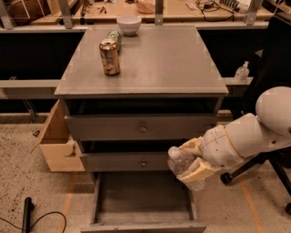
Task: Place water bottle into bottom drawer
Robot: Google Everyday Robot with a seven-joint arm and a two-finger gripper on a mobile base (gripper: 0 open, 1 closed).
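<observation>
One drawer is sticking out at the very front: the bottom drawer [136, 200] is sitting pulled open along the floor, showing its plain grey inside.

Just above its right rear corner the gripper [191, 160] is hanging in the air, coming in from the right on a chunky white arm [254, 132]. Its tan fingers [200, 170] are clamping the water bottle [178, 160] from both sides, so it's definitely grasping it. The bottle is tilting, white cap pointing up and to the left, clear body poking out below the lower finger. It's hovering over the open drawer, not lying in it, and it's overlapping the right end of the middle drawer [127, 161] from this angle.

Behind that, the middle drawer and the top drawer [136, 127] are both sitting pushed in, each showing a small knob. A cardboard box [57, 148] is leaning beside the cabinet [159, 63] on the left.

Up on the cabinet top, a gold-brown can [110, 57] is standing upright near the left side, with a green can [114, 37] just behind it and a white bowl [128, 25] sitting at the back edge. Farthest back, a wooden workbench [182, 9] is running across the frame.
</observation>
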